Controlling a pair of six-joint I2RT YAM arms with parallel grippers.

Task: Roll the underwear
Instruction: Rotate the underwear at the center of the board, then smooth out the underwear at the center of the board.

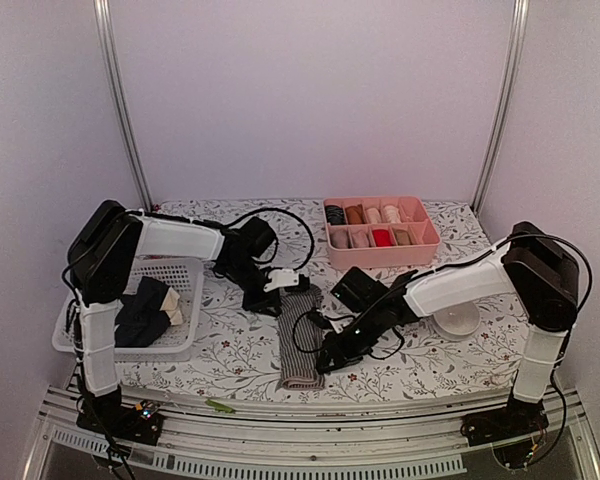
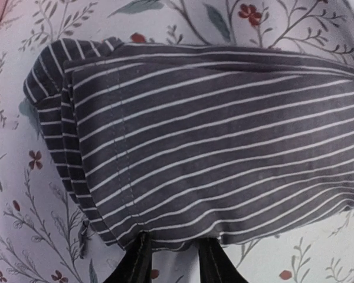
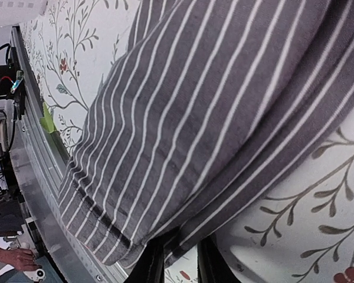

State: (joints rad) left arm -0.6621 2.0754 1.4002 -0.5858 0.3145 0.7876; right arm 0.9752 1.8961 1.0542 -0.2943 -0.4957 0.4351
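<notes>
The grey-and-white striped underwear (image 1: 300, 340) lies as a long folded strip on the flowered table, running from mid-table toward the front edge. My left gripper (image 1: 280, 300) is at its far end. In the left wrist view the striped cloth (image 2: 212, 141) fills the frame and my left gripper (image 2: 174, 239) pinches its puckered edge, the fingertips hidden under the hem. My right gripper (image 1: 325, 360) is at the strip's right side near the front. In the right wrist view the right gripper (image 3: 180, 244) is shut on a fold of the striped cloth (image 3: 212, 106).
A white mesh basket (image 1: 185, 275) at the left holds black and cream garments (image 1: 145, 310). A pink divided tray (image 1: 435, 240) with rolled pieces stands at the back right. A white round dish (image 1: 457, 320) lies right of the strip. The metal front rail (image 3: 29, 177) is close.
</notes>
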